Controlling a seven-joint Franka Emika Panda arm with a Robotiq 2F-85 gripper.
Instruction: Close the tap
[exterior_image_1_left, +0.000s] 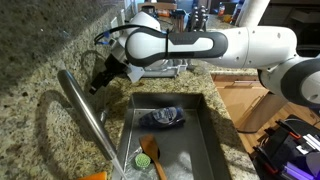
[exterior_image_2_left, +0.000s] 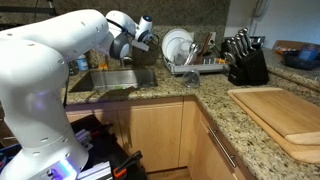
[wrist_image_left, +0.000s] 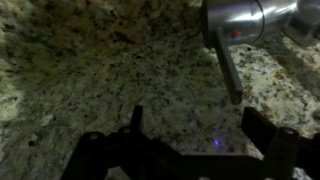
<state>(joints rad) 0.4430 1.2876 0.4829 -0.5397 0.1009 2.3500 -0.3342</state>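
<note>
Granite counter (exterior_image_1_left: 40, 135) with a steel sink (exterior_image_1_left: 213, 125) set in. The tap (exterior_image_1_left: 88, 112) stands at the sink's edge, its spout long and slanting. Its thin lever (wrist_image_left: 229, 70) lies just ahead of the gripper (wrist_image_left: 192, 113), pointing lengthwise toward it and off-centre toward the wrist view's right. Fingers (wrist_image_left: 256, 126) spread wide, holding nothing; blue object, wooden spoon and green scrubber in the basin, out of the way.

Tap lever (wrist_image_left: 228, 65) beyond wide-apart jaws

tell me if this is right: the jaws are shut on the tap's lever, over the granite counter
Not quite. In the wrist view the gripper holds its jaws open, short of the tap's lever; it is over the granite counter.
</note>
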